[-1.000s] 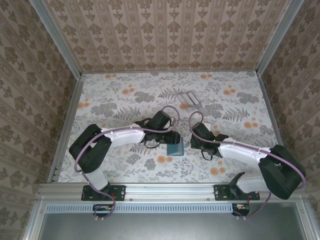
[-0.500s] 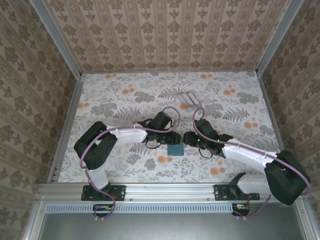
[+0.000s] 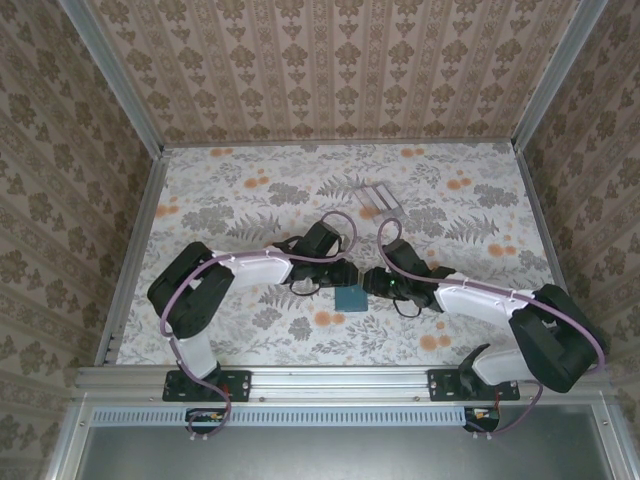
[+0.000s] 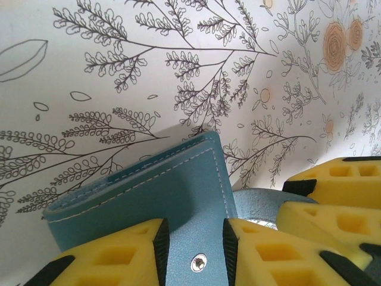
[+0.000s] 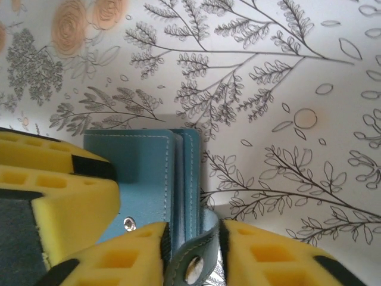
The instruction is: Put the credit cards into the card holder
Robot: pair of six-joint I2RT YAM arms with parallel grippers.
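Observation:
The teal-blue card holder (image 3: 351, 297) lies on the floral table between my two grippers. My left gripper (image 3: 347, 276) comes at it from the left. In the left wrist view its fingers (image 4: 134, 253) stand a little apart on the holder's cover (image 4: 178, 196), and the snap dot shows between them. My right gripper (image 5: 191, 235) is closing on the holder's snap strap (image 5: 193, 262) and the edge of its folded leaves (image 5: 181, 173). Pale grey credit cards (image 3: 376, 196) lie apart at the back centre of the table.
The patterned table (image 3: 230, 190) is walled on three sides by wallpapered panels. A metal rail (image 3: 330, 380) runs along the near edge by the arm bases. The other arm's yellow fingers (image 4: 339, 190) crowd close beside the holder.
My right arm has moved left to the holder's right edge and is closing on its strap. The left gripper's jaws have narrowed a little over the cover.

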